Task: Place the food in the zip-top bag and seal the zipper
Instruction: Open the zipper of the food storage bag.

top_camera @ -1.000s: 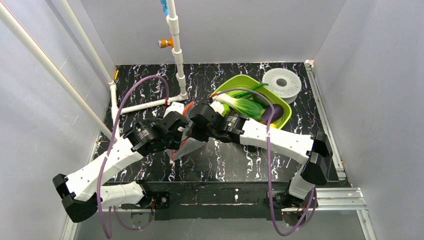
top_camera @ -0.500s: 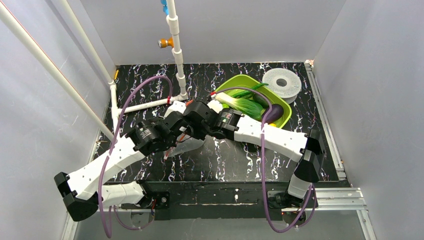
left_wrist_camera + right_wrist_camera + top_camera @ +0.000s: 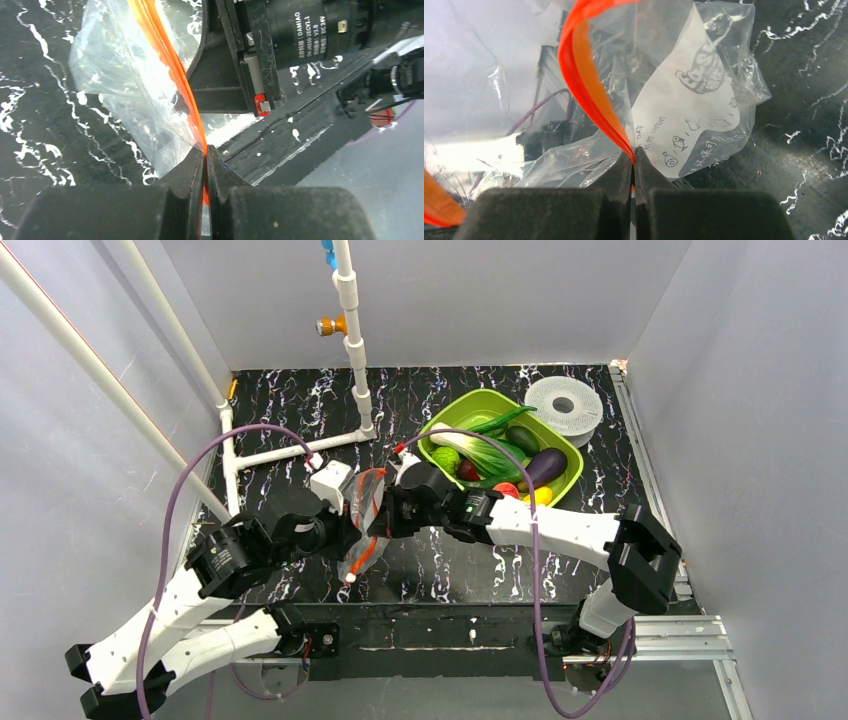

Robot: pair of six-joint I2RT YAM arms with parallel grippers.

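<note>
The clear zip-top bag (image 3: 362, 525) hangs between my two grippers above the dark table, left of centre. My left gripper (image 3: 205, 150) is shut on the red-orange zipper (image 3: 165, 55); the bag (image 3: 120, 80) spreads away from it. My right gripper (image 3: 633, 155) is shut on the zipper (image 3: 584, 75) too, with the printed bag (image 3: 694, 100) hanging beyond. In the top view the left gripper (image 3: 345, 525) and right gripper (image 3: 385, 512) sit on either side of the bag. The food lies in the lime-green tray (image 3: 567, 478): eggplant (image 3: 545, 465), bok choy (image 3: 490, 453), cucumber (image 3: 522, 438), a round green one (image 3: 446, 460), red and yellow fruits.
A white perforated disc (image 3: 563, 405) lies at the back right beside the tray. A white pipe frame (image 3: 290, 448) stands at the back left with an upright post (image 3: 352, 330). Purple cables loop over both arms. Grey walls enclose the table on three sides.
Both grippers have pulled toward the near edge with the bag between them. The left arm has drawn back to the left. The tray's food is now uncovered by the right arm.
</note>
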